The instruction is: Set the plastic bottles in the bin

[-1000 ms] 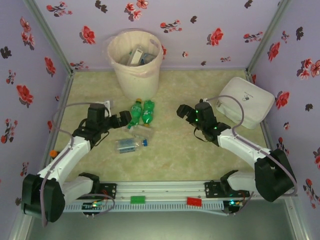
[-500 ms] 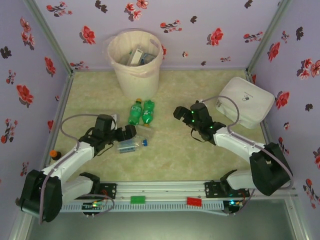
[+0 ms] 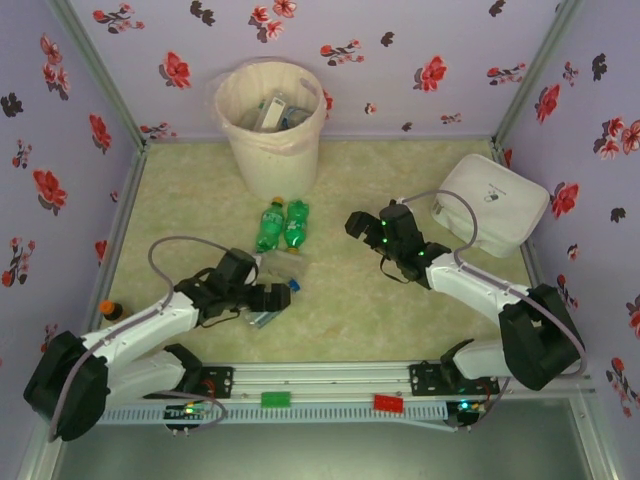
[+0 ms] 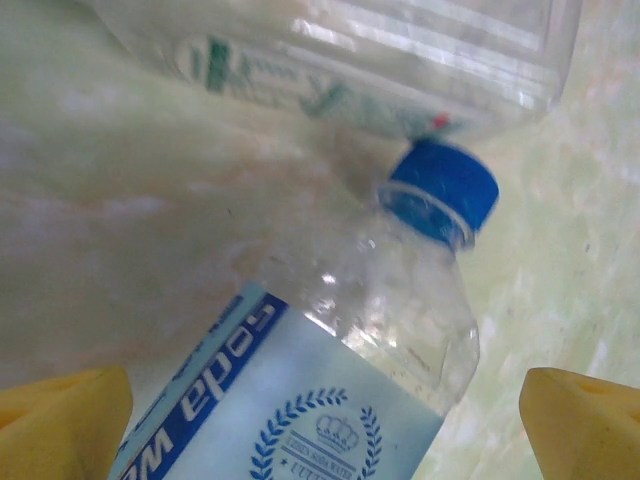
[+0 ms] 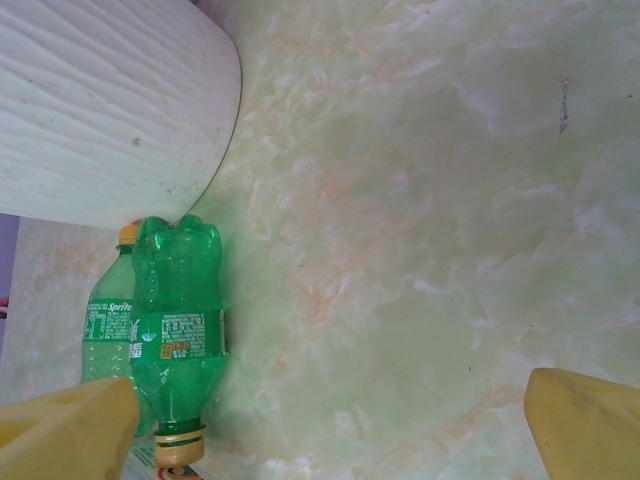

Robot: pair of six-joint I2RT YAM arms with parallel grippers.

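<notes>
– Blue cap, see-through body: is that the one you're over?

– Yes. That clear bottle lies on its side on the marbled green surface, near the front left. Its label is white and blue with a crown-and-wreath crest. My left gripper is spread wide, one yellow fingertip on either side of the bottle. I can't tell whether either touches it.

– And the green ones?

– Two green bottles lie side by side, caps pointing opposite ways, one reading Sprite, just in front of the bin. That is cream, bag-lined and at the far wall, with bottles inside. My right gripper hangs open near the green pair, nothing between its fingertips.
</notes>
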